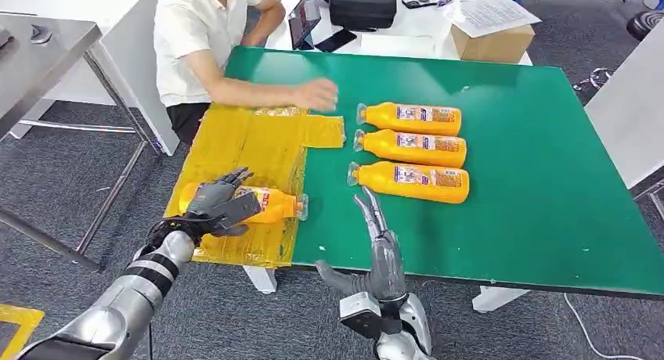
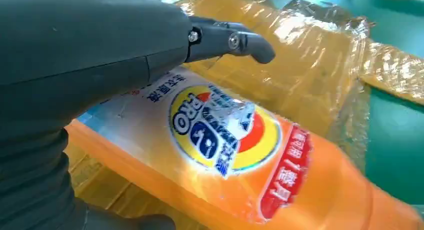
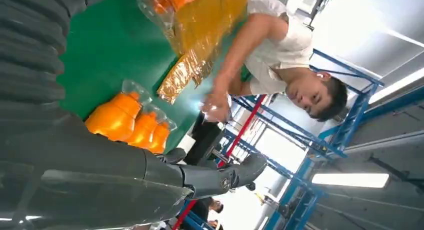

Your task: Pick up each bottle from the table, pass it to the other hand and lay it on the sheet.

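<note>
Green table [image 1: 532, 180]; yellow sheet [image 1: 235, 149] over its left end, person's hand [image 1: 317, 94] on the far edge, may obstruct. Three bottles [image 1: 411, 150] lie mid-table. Left hand [image 1: 219, 203] is open above a bottle [image 1: 274, 203] on the sheet; looks rigid, slick, likely heavy, grip mid-body. Right hand [image 1: 376, 243] empty, fingers straight.

From the head we look down over the green-topped table [image 1: 548, 180]; our left wrist camera sits close above an orange plastic bottle [image 2: 225, 160], our right looks sideways across the same table [image 3: 115, 55]
</note>
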You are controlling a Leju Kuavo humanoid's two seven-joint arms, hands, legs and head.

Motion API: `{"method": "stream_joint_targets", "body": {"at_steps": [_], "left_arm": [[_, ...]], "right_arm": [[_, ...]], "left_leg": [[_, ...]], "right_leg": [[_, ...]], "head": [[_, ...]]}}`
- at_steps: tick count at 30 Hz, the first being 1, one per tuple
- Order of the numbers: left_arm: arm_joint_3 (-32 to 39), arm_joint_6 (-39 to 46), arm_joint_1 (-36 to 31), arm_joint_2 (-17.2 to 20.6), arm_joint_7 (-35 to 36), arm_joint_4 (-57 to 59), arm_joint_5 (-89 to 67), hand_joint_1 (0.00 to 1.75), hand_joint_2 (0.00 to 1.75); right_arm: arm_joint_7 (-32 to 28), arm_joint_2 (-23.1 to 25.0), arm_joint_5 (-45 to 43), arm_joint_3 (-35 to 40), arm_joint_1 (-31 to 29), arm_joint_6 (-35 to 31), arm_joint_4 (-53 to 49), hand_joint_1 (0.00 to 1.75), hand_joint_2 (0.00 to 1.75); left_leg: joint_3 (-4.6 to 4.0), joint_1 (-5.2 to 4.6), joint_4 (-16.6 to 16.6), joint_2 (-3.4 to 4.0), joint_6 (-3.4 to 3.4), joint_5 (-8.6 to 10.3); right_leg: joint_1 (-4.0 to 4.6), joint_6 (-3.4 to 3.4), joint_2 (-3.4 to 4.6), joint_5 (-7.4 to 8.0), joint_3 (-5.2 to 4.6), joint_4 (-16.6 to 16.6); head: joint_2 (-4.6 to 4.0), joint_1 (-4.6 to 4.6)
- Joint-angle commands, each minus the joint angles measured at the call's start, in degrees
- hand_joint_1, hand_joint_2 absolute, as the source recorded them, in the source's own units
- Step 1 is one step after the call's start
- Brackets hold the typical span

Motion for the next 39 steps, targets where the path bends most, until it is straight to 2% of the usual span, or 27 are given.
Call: {"method": "stream_joint_targets", "body": {"at_steps": [1,2,3,9,11,13,15,17,19,20,23,24,26,30,39], "left_arm": [[0.31,12.18,15.29,-7.33,-12.29,-30.39,14.11,0.0,1.75],[1.14,15.35,18.4,-10.13,-16.95,-36.73,21.56,0.0,1.75],[-1.96,17.55,19.75,-9.47,-14.34,-40.22,21.95,0.0,1.75],[-2.88,18.48,18.8,-7.95,-14.4,-38.81,23.64,0.0,1.75],[-0.34,18.89,21.49,-12.04,-20.46,-43.88,35.67,0.0,1.75],[-3.16,24.3,24.17,-13.07,-22.06,-49.28,37.62,0.0,1.75],[-7.16,26.81,25.46,-11.18,-18.42,-50.67,37.85,0.0,1.75],[-9.91,28.52,26.47,-9.32,-20.12,-51.74,35.96,0.0,1.75],[-10.54,30.19,27.21,-8.8,-21.1,-53.13,33.68,0.0,1.75],[-11.07,28.82,27.68,-8.38,-19.89,-53.84,33.91,0.0,1.75],[-11.71,27.74,29.48,-9.27,-15.6,-51.94,33.0,0.0,1.75],[-12.39,27.25,29.97,-9.76,-12.9,-49.97,32.85,0.0,1.75],[-14.12,25.83,30.18,-10.67,-11.96,-45.11,34.3,0.0,1.75],[-15.49,26.6,28.97,-11.05,-14.12,-43.46,34.0,0.0,1.75],[-15.27,26.85,28.77,-10.93,-13.76,-44.16,33.89,0.0,1.75]], "right_arm": [[0.06,-1.19,5.02,-1.02,-0.45,-1.76,4.3,0.0,1.75],[0.06,-0.73,7.14,-2.37,-0.26,-3.26,5.31,0.0,1.75],[0.06,-0.81,7.4,-2.62,-0.19,-3.18,5.17,0.0,1.75],[0.06,-0.67,7.48,-2.75,-0.27,-3.06,5.25,0.0,1.75],[0.06,0.1,9.28,-6.22,0.11,-3.26,4.48,0.0,1.75],[0.06,0.56,13.23,-10.24,-0.52,-3.26,4.08,0.0,1.75],[1.68,-0.77,14.01,-11.04,-1.18,-3.26,3.95,0.0,1.75],[2.71,-3.18,14.28,-10.06,-1.55,-2.77,3.14,0.0,1.75],[5.92,-4.54,18.74,-9.27,-2.47,-2.17,4.5,0.0,1.75],[11.54,-5.76,25.94,-8.87,-3.55,-2.21,7.26,0.0,1.75],[22.03,-9.76,36.28,-9.79,-7.57,-0.65,16.46,0.0,1.75],[24.0,-10.77,36.74,-10.96,-8.38,-0.52,18.66,0.0,1.75],[26.99,-12.98,39.76,-12.38,-11.24,-0.18,23.99,0.0,1.75],[28.15,-14.18,41.61,-13.36,-15.36,2.35,28.99,0.0,1.75],[28.4,-13.76,41.93,-13.22,-15.38,2.23,29.0,0.0,1.75]], "left_leg": [[0.08,0.02,-0.06,-0.02,-0.02,-0.05],[0.11,0.04,-0.04,-0.04,-0.04,-0.11],[0.01,0.02,0.0,-0.07,-0.01,-0.1],[0.01,0.01,-0.01,0.11,-0.08,-0.23],[-0.01,0.04,0.03,0.12,-0.11,-0.28],[-0.14,0.04,0.05,0.02,-0.06,-0.25],[-0.16,0.05,0.09,0.06,-0.04,-0.28],[-0.08,0.03,0.01,0.1,-0.02,-0.27],[-0.09,0.01,-0.02,0.06,-0.01,-0.23],[-0.04,0.04,0.01,0.07,-0.03,-0.28],[0.02,0.01,-0.07,0.15,-0.02,-0.25],[0.09,0.02,-0.09,0.2,-0.04,-0.27],[0.14,-0.04,-0.19,0.01,-0.02,-0.18],[-0.06,-0.11,-0.05,0.01,0.05,-0.17],[-0.02,-0.06,-0.01,0.05,-0.01,-0.23]], "right_leg": [[0.01,-0.03,-0.01,-0.05,0.1,-0.09],[0.03,-0.05,-0.02,-0.09,0.17,-0.11],[0.01,-0.01,-0.05,-0.09,0.07,-0.08],[0.0,-0.09,0.13,-0.09,0.03,-0.13],[0.04,-0.13,0.16,-0.09,-0.02,-0.11],[0.04,-0.08,0.04,-0.09,-0.14,-0.09],[0.07,-0.06,0.08,-0.1,-0.15,-0.08],[0.04,-0.04,0.12,-0.09,-0.08,-0.14],[0.02,-0.03,0.08,-0.07,-0.07,-0.15],[0.05,-0.06,0.1,-0.1,-0.01,-0.15],[0.02,-0.04,0.19,-0.04,0.06,-0.23],[0.04,-0.07,0.24,-0.03,0.12,-0.28],[-0.03,-0.04,0.04,-0.01,0.2,-0.38],[-0.09,0.01,0.01,0.0,0.0,-0.24],[-0.04,0.03,0.05,-0.01,0.01,-0.19]], "head": [[0.0,0.02],[0.0,0.0],[0.0,0.02],[0.0,0.0],[0.0,0.0],[0.0,0.0],[0.0,0.0],[0.0,0.0],[0.0,0.0],[0.0,0.0],[0.0,0.0],[0.0,-0.02],[0.0,0.0],[0.0,0.0],[0.0,-0.02]]}}
